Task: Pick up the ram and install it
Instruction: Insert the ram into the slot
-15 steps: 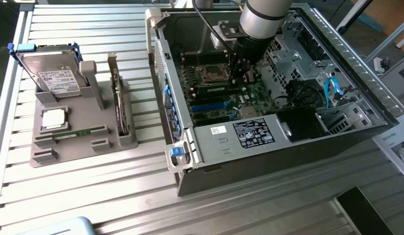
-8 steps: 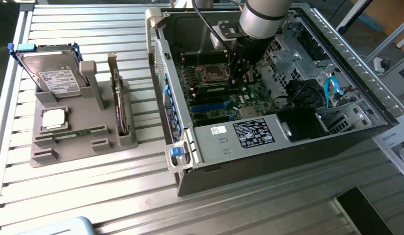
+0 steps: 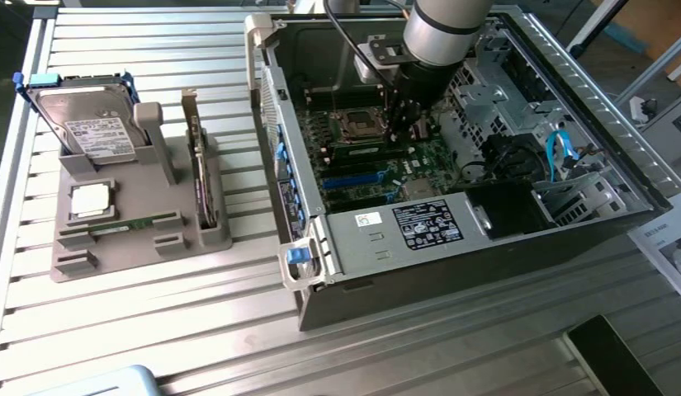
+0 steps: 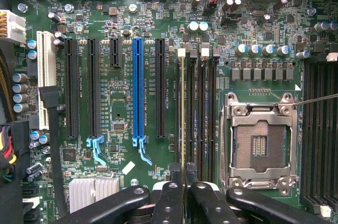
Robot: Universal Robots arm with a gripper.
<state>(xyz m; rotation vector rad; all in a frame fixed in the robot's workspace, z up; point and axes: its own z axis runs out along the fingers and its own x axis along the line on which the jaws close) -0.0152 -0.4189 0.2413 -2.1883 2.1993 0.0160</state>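
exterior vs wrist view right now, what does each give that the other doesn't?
Exterior: the gray fixture with hard drive and expansion card, beside the open computer case, arm inside.
Wrist: the ram edge-on between the end effector fingers, lined up along a memory slot beside the CPU socket.
Both: motherboard, empty CPU socket, end effector.

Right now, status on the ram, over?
Gripper shut on ram, inside the case. Ram edge-on along a memory slot near the CPU socket; seating unclear. Nothing seen blocking it.
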